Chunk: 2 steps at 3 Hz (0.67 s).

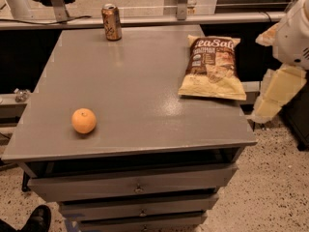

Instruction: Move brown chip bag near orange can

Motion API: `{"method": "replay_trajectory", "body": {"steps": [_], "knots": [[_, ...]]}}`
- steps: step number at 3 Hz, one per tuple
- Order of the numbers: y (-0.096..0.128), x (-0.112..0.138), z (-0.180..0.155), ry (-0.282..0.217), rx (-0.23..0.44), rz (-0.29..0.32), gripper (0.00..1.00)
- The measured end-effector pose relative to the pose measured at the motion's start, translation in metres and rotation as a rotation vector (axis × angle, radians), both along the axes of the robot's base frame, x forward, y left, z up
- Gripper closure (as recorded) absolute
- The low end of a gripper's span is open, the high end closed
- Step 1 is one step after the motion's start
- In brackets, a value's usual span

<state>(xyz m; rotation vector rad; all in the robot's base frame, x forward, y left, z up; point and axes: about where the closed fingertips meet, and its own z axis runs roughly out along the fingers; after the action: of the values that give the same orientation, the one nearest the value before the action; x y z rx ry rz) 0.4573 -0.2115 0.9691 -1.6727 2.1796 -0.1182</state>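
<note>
Since the claw (276, 94) hangs off the side of the desk (145, 105), just past the edge where the brown chip bag (212, 69) lies, my first job is the reach, not the carry. The claw is wide apart. The bag lies flat on the desk, near the claw, with its closest corner at the desk's edge. The orange can (111, 21) stands upright well beyond the bag from the claw, at the back edge, with bare desk between the two. The round orange fruit (84, 120) sits well apart from the claw, toward the front on the opposite side, and I judge it out of the path. I would come over the bag from above, pinch a crinkled ridge near its middle rather than a limp corner, lift it clear, and set it down just short of the can so I don't topple it.
</note>
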Motion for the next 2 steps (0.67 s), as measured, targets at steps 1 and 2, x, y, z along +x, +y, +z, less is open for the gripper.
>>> {"method": "replay_trajectory", "body": {"steps": [1, 2], "knots": [[0.000, 0.045, -0.018, -0.079, 0.053, -0.038, 0.00], [0.000, 0.093, -0.040, -0.130, 0.104, -0.090, 0.00]]}}
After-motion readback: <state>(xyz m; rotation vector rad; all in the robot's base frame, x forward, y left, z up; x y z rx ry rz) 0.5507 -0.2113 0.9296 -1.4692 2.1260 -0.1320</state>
